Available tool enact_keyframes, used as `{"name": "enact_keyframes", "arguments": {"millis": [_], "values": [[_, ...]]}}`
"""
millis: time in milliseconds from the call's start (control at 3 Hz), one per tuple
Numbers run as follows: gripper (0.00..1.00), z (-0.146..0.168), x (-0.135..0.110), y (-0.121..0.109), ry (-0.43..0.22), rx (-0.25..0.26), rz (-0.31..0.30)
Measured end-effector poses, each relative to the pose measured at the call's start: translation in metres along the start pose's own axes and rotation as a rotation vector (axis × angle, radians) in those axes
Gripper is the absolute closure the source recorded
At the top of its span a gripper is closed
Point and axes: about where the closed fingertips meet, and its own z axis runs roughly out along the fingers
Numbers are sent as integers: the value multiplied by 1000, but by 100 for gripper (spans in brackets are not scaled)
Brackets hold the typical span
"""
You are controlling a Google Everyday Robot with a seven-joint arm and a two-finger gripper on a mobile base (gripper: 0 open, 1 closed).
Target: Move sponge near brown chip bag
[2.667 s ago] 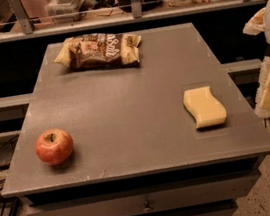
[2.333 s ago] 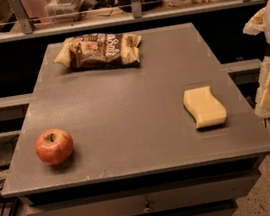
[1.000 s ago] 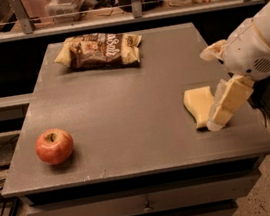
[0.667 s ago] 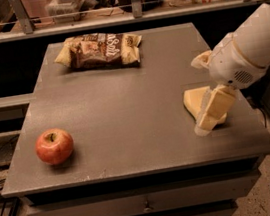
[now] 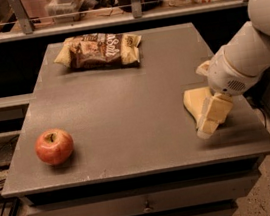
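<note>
"Where is the claw?"

"My claw (image 5: 207, 124) is low at the right side of the worktop (image 5: 124, 106). It is in front of the sponge (image 5: 194, 102) and hides part of it."

"Is it wide or narrow?"

"It is wide. I cannot tell if it touches the sponge."

"Where is the sponge?"

"It lies flat near the right edge. The brown chip bag (image 5: 98, 50) lies at the far end, well apart from it. A red apple (image 5: 54, 147) sits near the front left corner."
</note>
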Motion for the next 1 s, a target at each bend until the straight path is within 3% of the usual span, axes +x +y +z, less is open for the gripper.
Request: {"name": "enact_keyframes", "arguments": {"millis": [333,667,1000], "values": [[0,15,20,-3,64,-10,19],[18,19,31,-7,92,-11,37],[41,8,26,-12,98,4,21]]}}
